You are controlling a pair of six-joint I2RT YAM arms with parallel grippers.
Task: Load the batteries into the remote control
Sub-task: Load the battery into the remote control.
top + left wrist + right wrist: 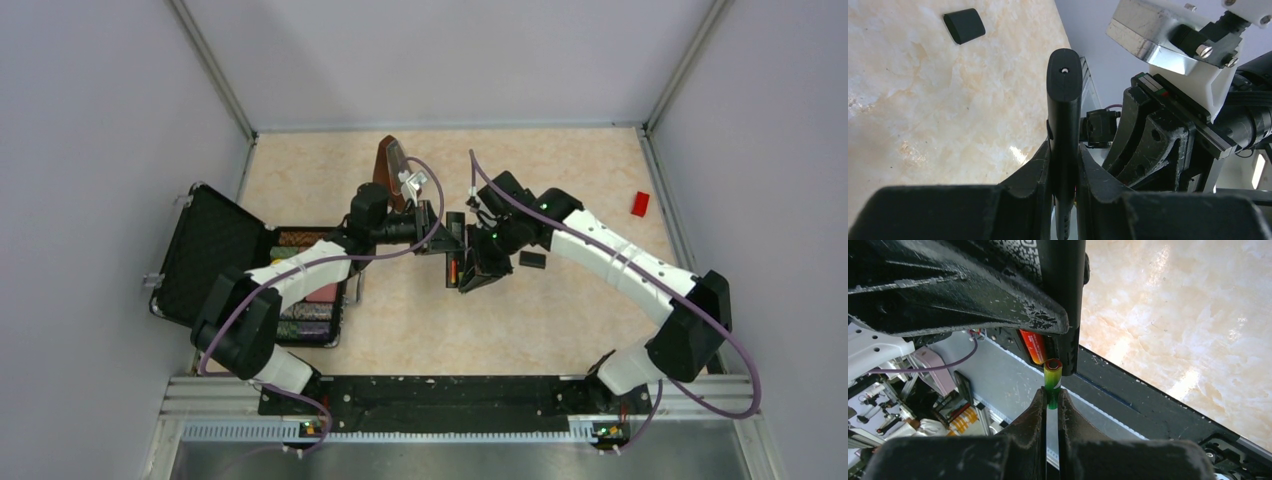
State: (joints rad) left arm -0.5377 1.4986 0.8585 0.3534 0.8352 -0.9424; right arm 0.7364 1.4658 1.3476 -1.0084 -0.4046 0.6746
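Observation:
The remote control [1064, 100] is held edge-on above the table, and my left gripper [1064, 150] is shut on it. In the top view the remote control [457, 262] hangs mid-table between both grippers, the left gripper [440, 233] on its left. My right gripper [1051, 392] is shut on a green battery [1052, 377], whose top end touches the lower edge of the remote control [1063, 290]. Another battery [1033, 346], red and orange, lies in the remote's open compartment. In the top view the right gripper [480, 262] is pressed against the remote's right side.
A small black battery cover [532, 259] lies on the table just right of the grippers, also seen as the cover [964, 25]. A brown metronome [390, 165] stands behind. An open black case [215, 255] is at left, a red block [640, 203] at far right.

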